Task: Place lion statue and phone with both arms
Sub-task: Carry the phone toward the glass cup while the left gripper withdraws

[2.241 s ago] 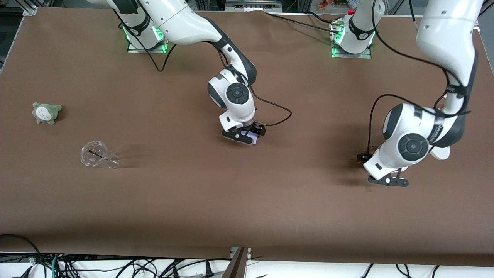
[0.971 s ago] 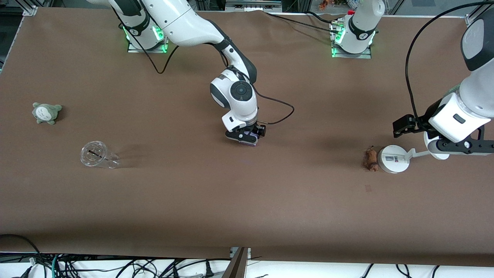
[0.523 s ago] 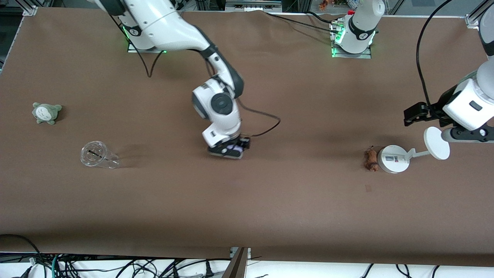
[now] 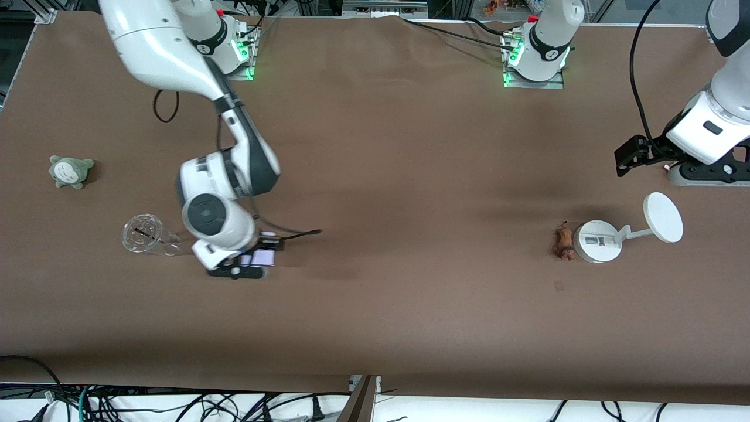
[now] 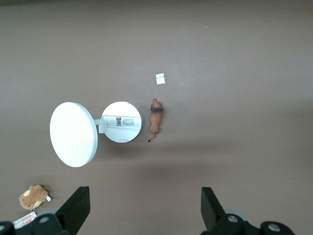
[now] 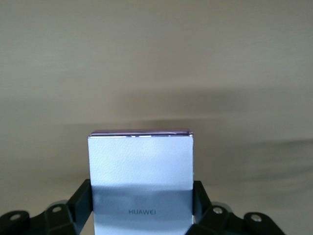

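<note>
Phone [image 4: 263, 257] was clamped edge-on between the shut fingers of the right claw [image 4: 252, 261], low over the bench [image 4: 375, 328] in the lower left of the front view, just beside a clear plastic cup [image 4: 146, 235] standing upright. From the right wrist view the phone [image 6: 141, 176] stood upright in the grip, its branded end down between the fingers and its purple top edge free. The lion statue [image 4: 563, 243] already lay on the bench at the right of the front view, touching or nearly touching the round base of a white stand [image 4: 597, 241]. The left claw [image 4: 700, 173] hung wide open and empty at the upper right edge, waiting; its wrist view looked down on the lion statue [image 5: 156, 121], the stand [image 5: 121, 122] and a small brown plush [image 5: 33, 196]. A grey-green plush [image 4: 70, 170] sat toward the left edge.

To finish well, I judged the right arm should lower the phone until its bottom edge met the bench, tilt it flat away from the cup, and only then release, so it neither dropped nor knocked the cup over.
</note>
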Robot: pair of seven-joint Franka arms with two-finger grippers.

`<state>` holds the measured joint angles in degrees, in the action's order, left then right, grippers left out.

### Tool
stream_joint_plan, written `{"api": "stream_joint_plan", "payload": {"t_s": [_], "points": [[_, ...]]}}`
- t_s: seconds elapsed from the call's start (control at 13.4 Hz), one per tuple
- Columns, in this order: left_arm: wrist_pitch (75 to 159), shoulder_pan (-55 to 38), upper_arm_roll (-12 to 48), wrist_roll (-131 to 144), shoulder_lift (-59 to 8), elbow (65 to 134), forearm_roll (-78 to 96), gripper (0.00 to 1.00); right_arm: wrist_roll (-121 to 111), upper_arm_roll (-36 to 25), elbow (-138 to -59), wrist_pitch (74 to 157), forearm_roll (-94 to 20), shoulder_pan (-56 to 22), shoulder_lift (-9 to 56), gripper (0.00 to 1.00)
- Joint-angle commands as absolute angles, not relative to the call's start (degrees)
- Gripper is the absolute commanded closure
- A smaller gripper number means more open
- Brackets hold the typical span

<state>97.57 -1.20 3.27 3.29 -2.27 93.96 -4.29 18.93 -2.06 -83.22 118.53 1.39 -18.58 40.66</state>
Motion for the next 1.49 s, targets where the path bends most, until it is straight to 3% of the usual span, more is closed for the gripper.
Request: {"api": "stream_joint_plan", "payload": {"t_s": [0.0,0.67,1.2,1.27,1.42], "points": [[97.2,-1.7,2.8,2.2,-1.1,95.2,-3.0,0.00,10.3,-0.9,-86.9,117.9,1.3,-12.8,38.9,0.39],[94.6,-1.7,3.3,2.5,-1.2,94.4,-3.3,0.00,8.0,-1.0,-92.8,125.2,1.0,-10.3,40.0,0.39],[94.6,-1.7,3.3,2.7,-1.3,94.4,-3.3,0.00,5.2,-0.9,-93.5,125.8,1.0,-8.3,40.7,0.39],[94.6,-1.7,3.3,2.7,-1.3,94.4,-3.3,0.00,5.2,-0.9,-93.6,125.9,1.0,-8.3,40.7,0.37],[94.6,-1.7,3.3,2.7,-1.3,94.4,-3.3,0.00,5.1,-0.9,-93.4,125.6,1.1,-8.1,40.5,0.00]]}}
